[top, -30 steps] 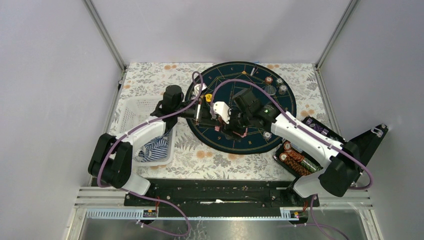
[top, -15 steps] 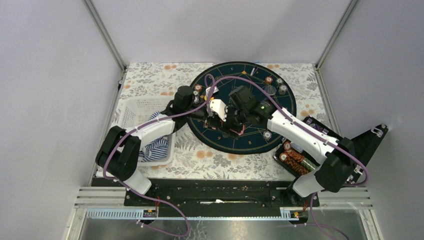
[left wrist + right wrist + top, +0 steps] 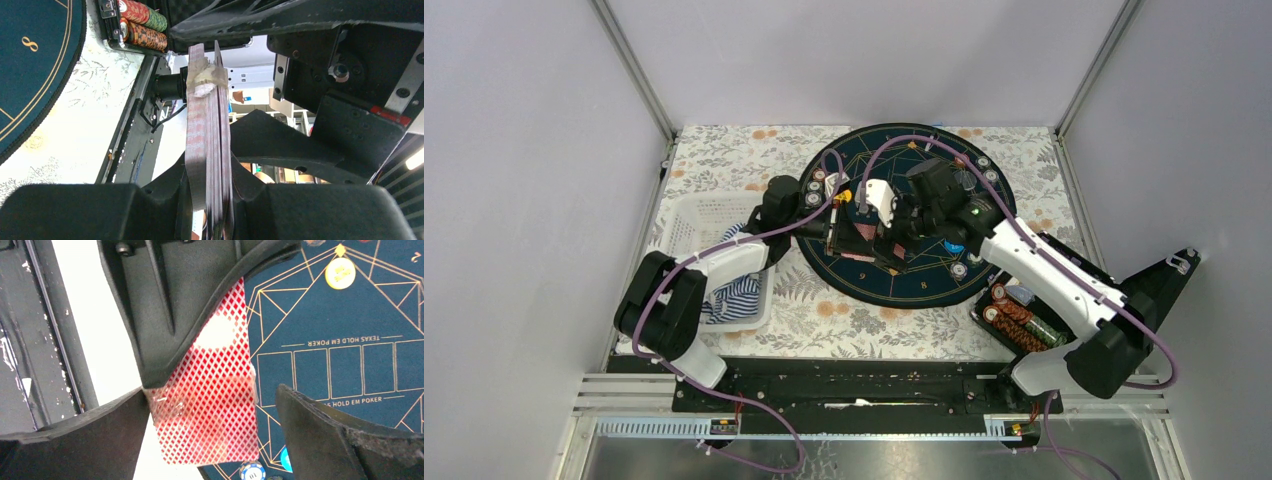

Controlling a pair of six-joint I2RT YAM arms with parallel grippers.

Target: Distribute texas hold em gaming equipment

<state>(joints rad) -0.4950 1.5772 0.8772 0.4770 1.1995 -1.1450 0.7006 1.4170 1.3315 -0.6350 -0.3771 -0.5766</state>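
Observation:
A stack of red-backed playing cards (image 3: 207, 130) stands on edge between the fingers of my left gripper (image 3: 210, 200), which is shut on it. In the top view the left gripper (image 3: 836, 226) holds the cards (image 3: 864, 232) above the middle of the round dark blue mat (image 3: 924, 285). My right gripper (image 3: 210, 440) is open, its two fingers standing wide on either side of the cards (image 3: 210, 410) without touching them. A yellow disc (image 3: 340, 272), a blue disc (image 3: 286, 459) and a white-blue chip (image 3: 254, 471) lie on the mat (image 3: 350, 330).
Small chip stacks (image 3: 982, 162) sit round the mat's rim. A black case (image 3: 1024, 315) with chip rows (image 3: 142, 25) stands at the right. A white basket (image 3: 694, 225) holding a striped cloth (image 3: 734, 295) is at the left.
My left gripper has closed on the card stack. The right gripper has let go, opened wide and drawn back a little toward the far side of the mat.

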